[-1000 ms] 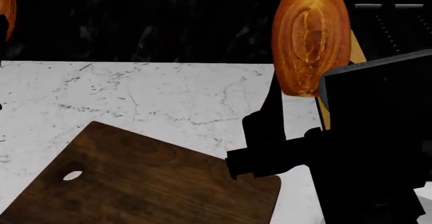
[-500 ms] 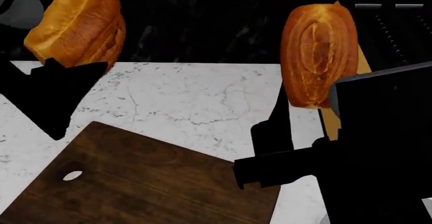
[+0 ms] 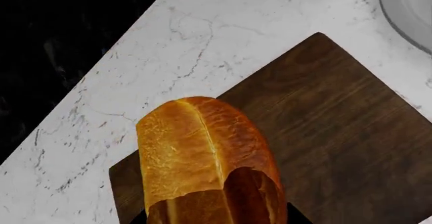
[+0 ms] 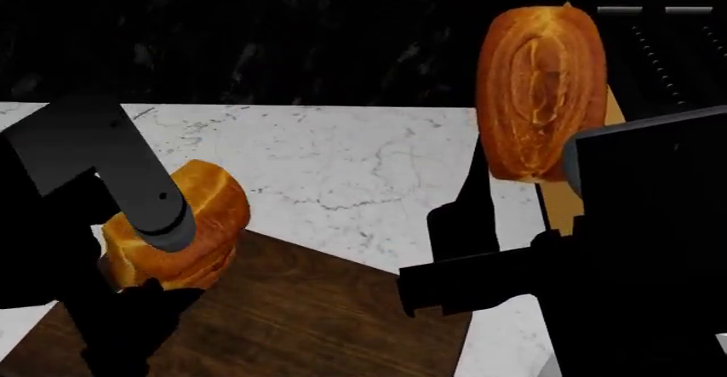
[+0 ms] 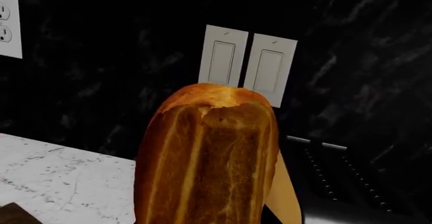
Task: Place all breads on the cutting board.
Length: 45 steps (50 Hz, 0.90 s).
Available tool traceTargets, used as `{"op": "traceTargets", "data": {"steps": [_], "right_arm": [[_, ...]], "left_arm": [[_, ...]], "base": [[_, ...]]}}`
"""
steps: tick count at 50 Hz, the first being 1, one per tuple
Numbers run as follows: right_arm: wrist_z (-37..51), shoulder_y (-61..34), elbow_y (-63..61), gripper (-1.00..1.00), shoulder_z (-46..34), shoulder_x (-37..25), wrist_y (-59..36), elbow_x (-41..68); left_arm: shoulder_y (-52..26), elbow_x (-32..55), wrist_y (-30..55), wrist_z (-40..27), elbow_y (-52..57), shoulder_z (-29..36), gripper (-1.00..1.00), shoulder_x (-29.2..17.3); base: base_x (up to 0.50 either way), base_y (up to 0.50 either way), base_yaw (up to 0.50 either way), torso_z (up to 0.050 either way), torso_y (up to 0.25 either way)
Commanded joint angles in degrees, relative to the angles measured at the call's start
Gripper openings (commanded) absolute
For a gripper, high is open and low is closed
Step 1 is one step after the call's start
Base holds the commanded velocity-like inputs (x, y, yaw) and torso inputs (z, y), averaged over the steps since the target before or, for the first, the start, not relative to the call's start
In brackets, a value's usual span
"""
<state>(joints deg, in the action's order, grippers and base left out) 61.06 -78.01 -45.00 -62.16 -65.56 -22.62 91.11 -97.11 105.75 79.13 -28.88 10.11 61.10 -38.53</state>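
My left gripper is shut on one golden-brown bread and holds it just above the left part of the dark brown cutting board. In the left wrist view that bread fills the space between the jaws of the left gripper, with the board beneath it. I cannot tell if the bread touches the board. My right gripper is shut on the second bread and holds it upright, high above the counter's right edge. It also shows in the right wrist view, gripped at its base by the right gripper.
A white marble counter stands against a black wall. A round grey plate lies beyond the board's corner. A tan object and a black wire rack are behind the right bread. Wall switches are on the wall.
My left arm has come down from the upper left with its bread, to just over the board's left part. The right arm and its bread have barely shifted.
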Motion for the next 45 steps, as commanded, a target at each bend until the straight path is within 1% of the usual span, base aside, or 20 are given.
{"op": "traceTargets", "data": {"steps": [1,6,9,14,15,22,26,31,35,40,44,45], "right_arm": [[-0.8,-0.4,0.3,-1.0,0.9,0.3,-1.0,-1.1],[-1.2,0.8,0.5,-1.0,0.7,0.3,-0.1,-2.0],[-1.5,2.0,0.2,-1.0,0.6,-0.5,1.0,-2.5],[-1.5,2.7,0.2,-1.0,0.5,-0.5,1.5,-3.0],[-1.5,2.7,0.3,-1.0,0.5,-0.4,1.4,-3.0],[-1.1,2.1,0.3,-1.0,0.6,-0.4,0.7,-2.3],[-0.8,1.5,1.0,-1.0,0.5,0.4,-0.2,-1.8],[-1.5,1.2,1.7,-1.0,0.2,1.3,-1.1,-1.4],[-3.5,-1.4,4.6,-1.0,-0.4,2.9,-4.8,2.8],[-5.1,-5.8,8.1,-1.0,-1.1,5.1,-10.8,8.2],[-5.1,-9.9,10.5,-1.0,-1.7,6.8,-15.7,12.1],[-5.5,-10.8,11.1,-1.0,-1.9,7.2,-16.8,13.5]], "left_arm": [[4.5,-3.3,-0.8,2.0,0.4,1.8,-1.0,-0.7],[7.0,-5.2,-2.0,3.1,1.6,2.3,-1.0,-1.3],[7.7,-4.1,-3.3,2.7,2.2,1.6,-1.0,-1.9],[9.7,-6.4,-4.1,4.3,3.3,2.1,-1.0,-2.4],[9.7,-6.5,-4.3,4.4,3.3,2.0,1.0,-2.5],[8.9,-5.1,-4.7,3.8,3.4,1.5,1.0,-2.8],[4.9,-3.5,-3.9,5.4,2.6,-0.3,1.0,-3.3],[1.4,0.3,-4.5,4.4,1.6,-2.3,1.0,-4.0],[-1.0,4.2,-6.7,3.3,1.0,-4.9,1.0,-5.0],[-3.1,8.0,-11.0,4.4,-1.2,-9.3,1.0,-6.2],[-2.9,10.0,-13.6,6.5,-1.6,-12.1,1.0,-7.7],[-3.2,11.1,-14.6,6.0,-2.0,-12.8,1.0,-8.2]], "base": [[0.0,0.0,0.0,0.0,0.0],[0.0,0.0,0.0,0.0,0.002],[0.0,0.0,0.0,0.003,0.0],[0.0,0.0,0.0,0.0,0.0],[0.0,0.0,0.0,0.0,0.01],[0.0,0.0,0.0,0.0,0.0],[0.0,0.0,0.0,0.0,0.0],[0.0,0.0,0.0,0.0,0.0],[0.0,0.0,0.0,0.0,0.0],[0.0,0.0,0.0,0.0,0.0],[0.0,0.0,0.0,0.0,0.0],[0.0,0.0,0.0,0.0,0.0]]}}
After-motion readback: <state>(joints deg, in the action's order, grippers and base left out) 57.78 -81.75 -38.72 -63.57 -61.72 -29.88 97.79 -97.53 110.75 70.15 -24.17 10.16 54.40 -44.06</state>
